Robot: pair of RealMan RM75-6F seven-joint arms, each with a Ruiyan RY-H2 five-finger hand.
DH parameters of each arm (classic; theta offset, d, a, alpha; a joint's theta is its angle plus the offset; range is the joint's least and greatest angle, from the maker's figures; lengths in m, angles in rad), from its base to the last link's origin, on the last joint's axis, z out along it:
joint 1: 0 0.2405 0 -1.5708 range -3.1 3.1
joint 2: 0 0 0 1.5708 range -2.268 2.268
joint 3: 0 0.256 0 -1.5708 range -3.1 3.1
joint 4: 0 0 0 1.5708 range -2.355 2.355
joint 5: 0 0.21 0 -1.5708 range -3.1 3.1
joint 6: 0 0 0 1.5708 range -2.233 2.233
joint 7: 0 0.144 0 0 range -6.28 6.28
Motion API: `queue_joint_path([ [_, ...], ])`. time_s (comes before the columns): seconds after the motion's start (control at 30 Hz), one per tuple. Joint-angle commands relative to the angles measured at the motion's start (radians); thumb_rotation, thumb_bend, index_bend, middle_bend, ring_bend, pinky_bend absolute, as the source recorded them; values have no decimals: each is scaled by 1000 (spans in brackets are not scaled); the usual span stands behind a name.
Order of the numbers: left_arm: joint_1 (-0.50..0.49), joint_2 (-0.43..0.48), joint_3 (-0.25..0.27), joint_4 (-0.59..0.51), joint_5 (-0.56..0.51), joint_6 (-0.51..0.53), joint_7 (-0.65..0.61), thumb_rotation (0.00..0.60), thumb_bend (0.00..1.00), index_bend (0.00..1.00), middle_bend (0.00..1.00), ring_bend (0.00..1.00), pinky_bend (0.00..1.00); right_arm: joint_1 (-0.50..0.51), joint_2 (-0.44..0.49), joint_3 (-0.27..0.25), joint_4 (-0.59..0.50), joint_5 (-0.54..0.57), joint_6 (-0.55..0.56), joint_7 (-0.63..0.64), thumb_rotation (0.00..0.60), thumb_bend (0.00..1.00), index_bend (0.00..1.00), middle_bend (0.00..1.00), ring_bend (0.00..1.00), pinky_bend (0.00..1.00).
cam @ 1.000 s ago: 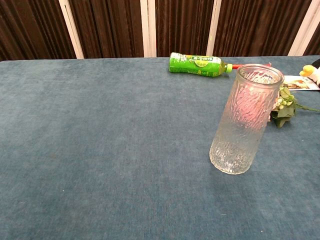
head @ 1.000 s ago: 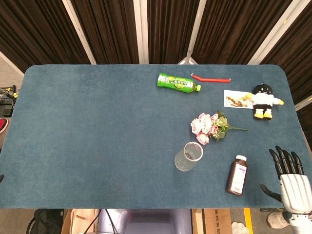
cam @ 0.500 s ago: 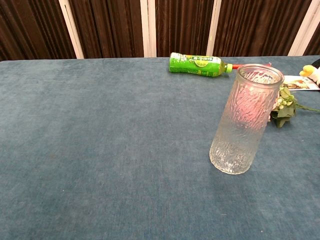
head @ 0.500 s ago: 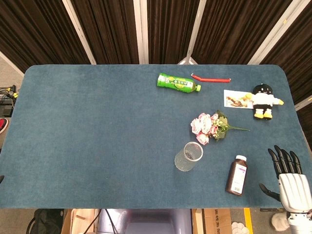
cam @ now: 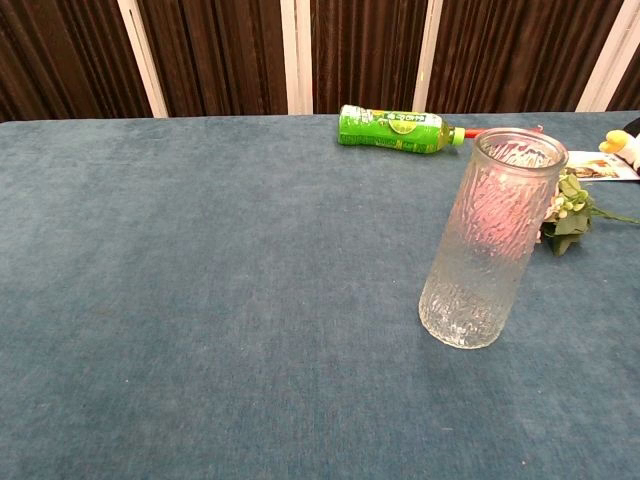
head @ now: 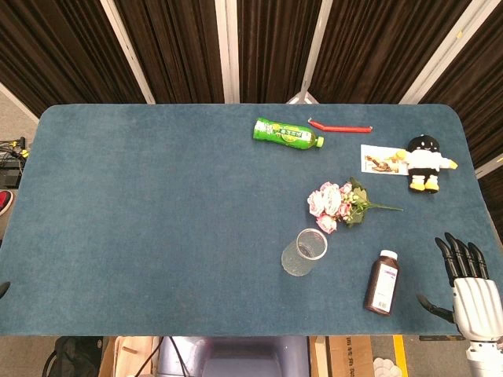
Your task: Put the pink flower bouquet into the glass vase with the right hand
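The pink flower bouquet lies on the blue table, its stem pointing right. In the chest view only its green leaves show past the vase, with pink blurred through the glass. The glass vase stands upright and empty just in front of the bouquet. My right hand hovers at the table's front right corner, fingers spread and holding nothing, well to the right of both. A small dark tip at the head view's left edge may be my left hand.
A brown medicine bottle lies between the vase and my right hand. A green drink bottle, a red cable, a printed card and a plush doll lie towards the back right.
My right hand has shifted only slightly at the front right corner. The bouquet, the vase and the other objects have not moved.
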State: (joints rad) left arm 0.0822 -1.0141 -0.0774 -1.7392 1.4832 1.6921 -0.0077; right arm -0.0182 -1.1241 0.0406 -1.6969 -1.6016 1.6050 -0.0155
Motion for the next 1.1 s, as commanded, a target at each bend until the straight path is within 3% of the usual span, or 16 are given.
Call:
queue_joint_path([
  [0.03, -1, -1, -5, 2, -14, -4, 1, 600, 197, 148, 0, 0, 0, 23, -9, 16, 13, 11, -25, 50, 600, 122, 57, 42, 65, 0],
  [0.27, -11, -14, -8, 3, -13, -15, 22, 600, 197, 148, 0, 0, 0, 140, 38, 92, 22, 101, -192, 149, 600, 122, 57, 42, 55, 0],
  [0.57, -19, -33, -11, 0, -22, -24, 66, 600, 197, 147, 0, 0, 0, 370, 123, 184, -15, 300, -598, 184, 600, 122, 34, 29, 0, 0],
  [0.87, -20, -36, -22, 4, -46, -25, 75, 600, 197, 147, 0, 0, 0, 591, 75, 207, 55, 544, -891, 5, 600, 123, 25, 21, 0, 0],
  [1.1, -20, -36, -25, 2, -58, -27, 87, 600, 197, 147, 0, 0, 0, 727, -6, 187, 163, 757, -985, -110, 600, 122, 25, 20, 0, 0],
])
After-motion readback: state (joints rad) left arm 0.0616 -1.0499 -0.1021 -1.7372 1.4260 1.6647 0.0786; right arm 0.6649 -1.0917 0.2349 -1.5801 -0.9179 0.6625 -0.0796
